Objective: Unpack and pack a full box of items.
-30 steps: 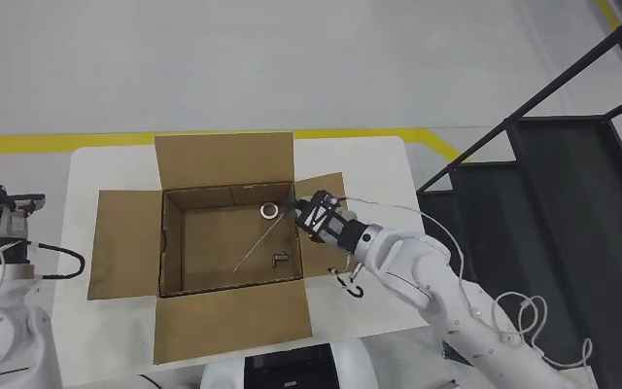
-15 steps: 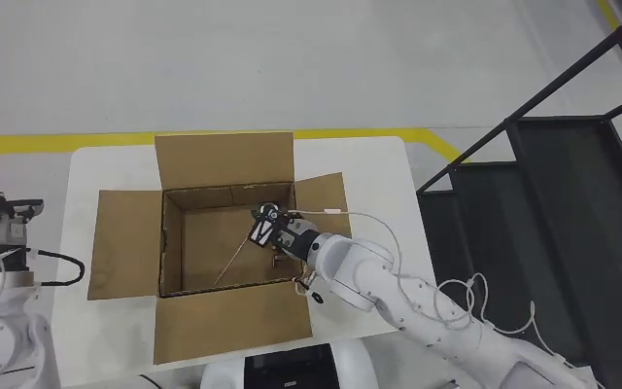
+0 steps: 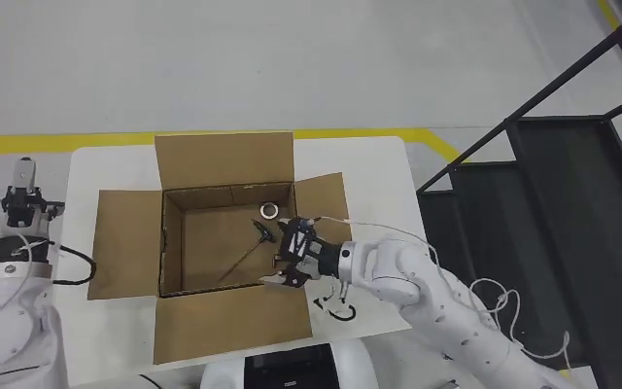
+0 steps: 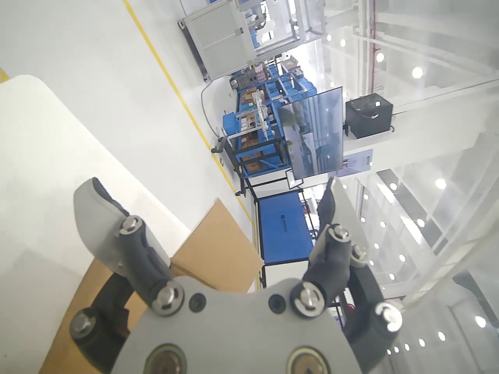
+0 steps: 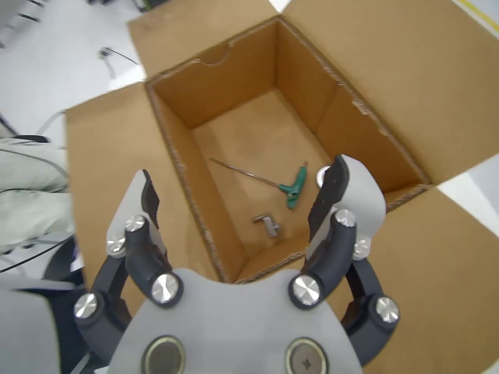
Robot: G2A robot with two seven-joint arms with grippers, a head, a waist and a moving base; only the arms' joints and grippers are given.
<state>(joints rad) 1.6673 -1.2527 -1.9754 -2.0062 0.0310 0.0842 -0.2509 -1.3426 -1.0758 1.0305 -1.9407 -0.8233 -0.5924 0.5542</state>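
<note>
An open cardboard box (image 3: 224, 160) stands on the white table (image 3: 374, 165). On its floor lie a green T-handle hex key (image 3: 256, 232) (image 5: 294, 191), a small metal bracket (image 5: 267, 226) and a white tape ring (image 3: 269, 208). My right gripper (image 3: 280, 255) (image 5: 241, 169) hovers open and empty above the box's near right corner, over the bracket. One of its fingers (image 5: 343, 188) hides part of the ring. At the table's far left edge my left gripper (image 4: 213, 184) stands open and empty, pointing away into the room beside a box flap (image 4: 218, 251).
All flaps of the box (image 5: 374, 52) are folded outward. A small black cable loop hangs from my right wrist just right of the box's near corner. A dark stair frame (image 3: 544, 185) stands to the right of the table.
My right gripper carried the green hex key from the box's right rim into the box, let it go, and drew back toward the near right corner. The left arm shifted slightly at the far left.
</note>
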